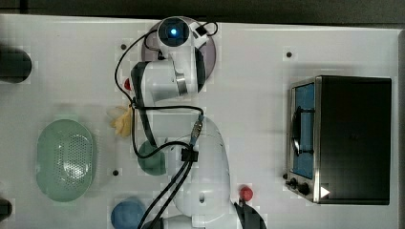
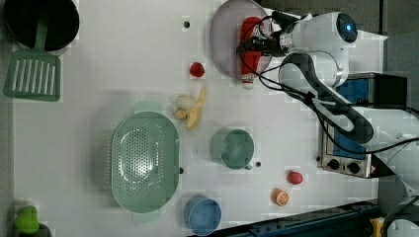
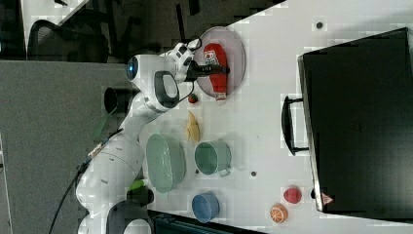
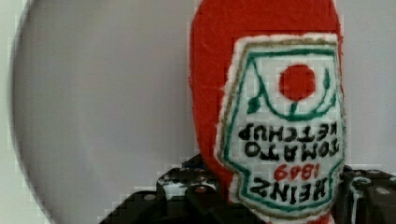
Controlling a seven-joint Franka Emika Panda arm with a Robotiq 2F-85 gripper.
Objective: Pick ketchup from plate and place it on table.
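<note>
The ketchup (image 2: 250,54) is a soft red bottle with a white label. It lies flat on the right side of the pale lilac plate (image 2: 225,39) in the left view, its whitish cap poking over the rim onto the white table (image 2: 123,59). My gripper (image 2: 252,45) reaches across the bottle's middle. In the wrist view the ketchup (image 4: 261,93) runs between the two dark fingers (image 4: 187,189), which press against both of its sides over the plate (image 4: 102,93). The right view shows the ketchup (image 3: 216,63) resting on the plate (image 3: 236,53) with the gripper (image 3: 212,71) on it.
A small red strawberry (image 2: 196,69) and a banana (image 2: 194,113) lie just off the plate. A green basket (image 2: 145,160), green cup (image 2: 234,148) and blue bowl (image 2: 202,216) stand further off. A toaster oven (image 1: 344,138) stands at the top view's right.
</note>
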